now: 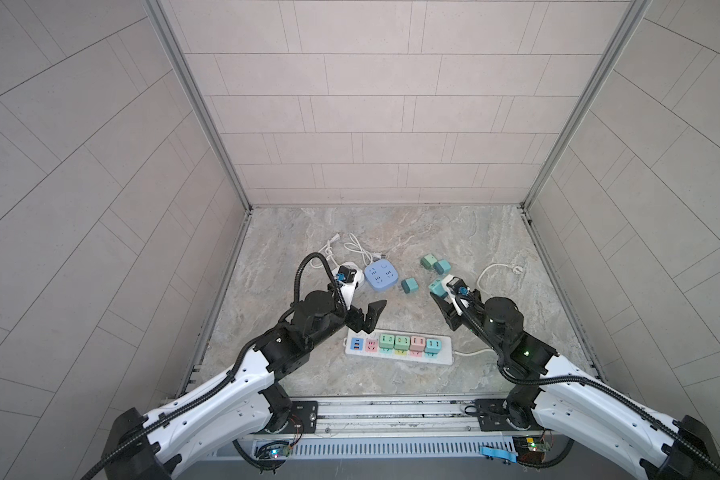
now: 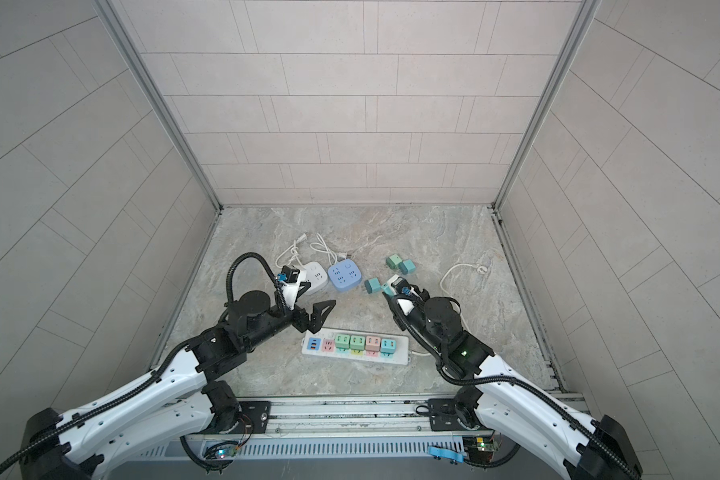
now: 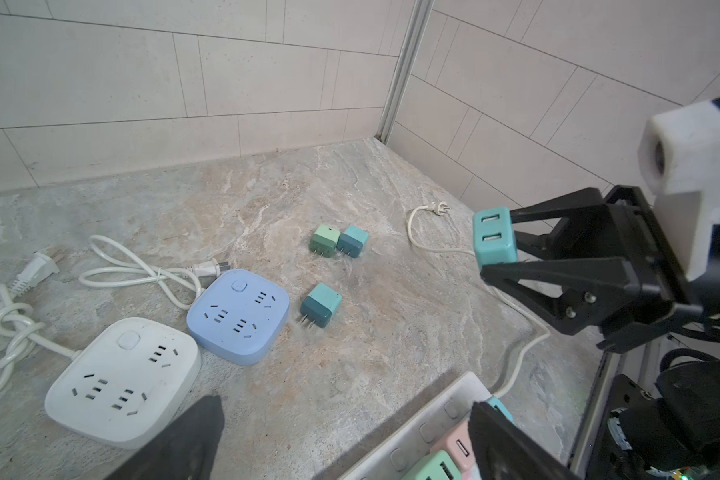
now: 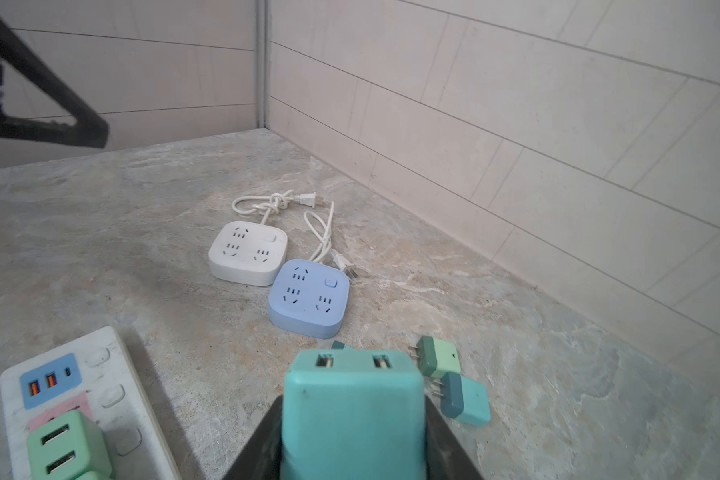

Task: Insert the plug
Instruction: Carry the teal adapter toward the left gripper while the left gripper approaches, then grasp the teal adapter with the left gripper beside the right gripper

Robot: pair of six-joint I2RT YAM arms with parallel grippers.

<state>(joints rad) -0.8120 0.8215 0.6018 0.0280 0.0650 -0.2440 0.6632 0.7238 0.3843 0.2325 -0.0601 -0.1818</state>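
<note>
Right gripper (image 3: 497, 243): closed on teal USB charger plug (image 4: 352, 395) | left gripper (image 1: 368, 318): wide open, empty | plug judged light, rigid, slick; hold flat sides.

White square power socket (image 3: 121, 382) is lying flat on the marble tabletop (image 3: 391, 324), with the blue square power socket (image 3: 240, 316) sitting just beside it. The white cord (image 3: 13, 320) is lying knotted. The blue socket's cord (image 3: 142, 274) is lying looped. Tiled walls (image 1: 371, 104) are enclosing three sides.
</note>
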